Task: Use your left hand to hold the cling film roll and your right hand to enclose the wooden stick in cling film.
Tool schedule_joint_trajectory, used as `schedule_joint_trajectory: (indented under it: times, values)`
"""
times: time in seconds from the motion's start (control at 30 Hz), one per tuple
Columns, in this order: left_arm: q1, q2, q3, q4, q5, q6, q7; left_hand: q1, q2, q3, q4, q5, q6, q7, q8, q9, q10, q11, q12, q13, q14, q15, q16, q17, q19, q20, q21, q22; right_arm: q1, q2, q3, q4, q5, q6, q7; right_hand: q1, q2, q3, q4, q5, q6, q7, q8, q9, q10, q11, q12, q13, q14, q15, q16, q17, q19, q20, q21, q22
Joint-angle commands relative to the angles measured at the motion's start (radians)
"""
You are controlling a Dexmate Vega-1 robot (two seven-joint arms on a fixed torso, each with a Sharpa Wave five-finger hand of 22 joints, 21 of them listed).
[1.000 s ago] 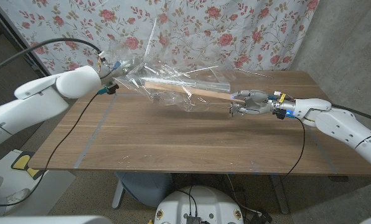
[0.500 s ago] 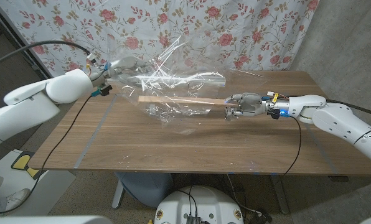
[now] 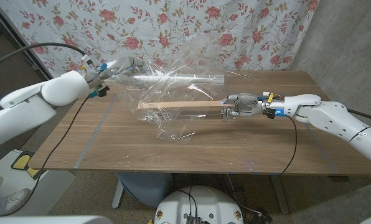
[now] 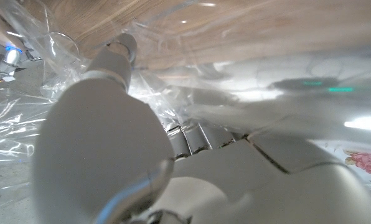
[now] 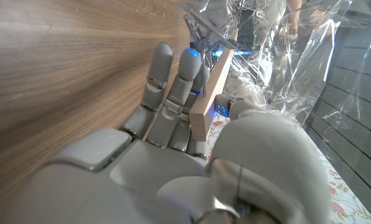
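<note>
Wooden stick [image 3: 182, 104] mid-table, film-draped [image 3: 167, 93].

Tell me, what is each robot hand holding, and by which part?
The right robot hand grips the wooden stick by its end. The left robot hand holds the cling film roll at one end.

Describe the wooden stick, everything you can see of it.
The stick is a long, flat, pale wooden slat with squared ends. It is held level above the table, lengthwise between the arms. The right hand grips one end; the right wrist view shows its cut end between the fingers. Crumpled clear film drapes over its far half.
</note>
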Motion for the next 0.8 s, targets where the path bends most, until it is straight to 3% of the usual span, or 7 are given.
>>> schedule_joint_trajectory:
  times: [0.03,0.47,0.6,0.8]
  values:
    - [0.036,-0.047,-0.047,0.010,0.017,-0.062,0.025,0.105,0.132,0.030,0.019,0.004,0.025,-0.021,0.107,0.063,0.006,-0.004,0.000,0.003,0.005,-0.001,-0.005,0.003,-0.007,0.000,0.008,0.001,0.019,-0.012,-0.018,0.012,-0.019,-0.031,-0.052,0.007,0.027,0.322,-0.172,0.003,0.068,-0.058,0.007,0.003,0.045,-0.043,0.048,0.004,-0.007,-0.016,0.005,0.000,0.001,-0.052,0.007,0.003]
    - [0.096,-0.094,-0.121,0.020,0.039,-0.133,0.021,0.105,0.132,0.031,0.019,0.006,0.025,-0.019,0.107,0.062,0.007,-0.001,-0.001,0.003,0.008,0.000,-0.005,0.007,-0.009,-0.001,0.011,0.001,0.025,-0.007,-0.037,0.004,-0.048,-0.055,-0.110,0.005,0.027,0.322,-0.173,0.002,0.070,-0.056,0.007,0.002,0.045,-0.043,0.055,0.010,-0.009,-0.017,0.012,-0.001,0.002,-0.054,0.011,0.004]
    - [0.121,-0.135,-0.146,0.007,0.047,-0.161,0.041,0.105,0.132,0.031,0.019,0.006,0.023,-0.021,0.106,0.062,0.006,-0.004,0.000,0.005,0.006,0.000,-0.008,0.005,-0.009,-0.001,0.011,0.000,0.016,-0.006,-0.040,-0.006,-0.064,-0.044,-0.134,0.004,0.027,0.323,-0.172,0.002,0.070,-0.056,0.006,0.001,0.045,-0.040,0.057,0.012,-0.010,-0.016,0.013,-0.002,-0.001,-0.053,0.010,0.004]
    - [0.130,-0.158,-0.155,-0.013,0.050,-0.144,0.025,0.103,0.133,0.032,0.020,0.007,0.022,-0.021,0.109,0.065,0.007,-0.004,0.000,0.006,0.008,0.000,-0.008,0.006,-0.010,-0.001,0.012,0.001,0.011,-0.002,-0.041,-0.009,-0.080,-0.036,-0.169,0.004,0.028,0.323,-0.172,0.002,0.070,-0.060,0.007,0.002,0.045,-0.043,0.058,0.011,-0.007,-0.016,0.018,0.000,0.001,-0.054,0.012,0.003]
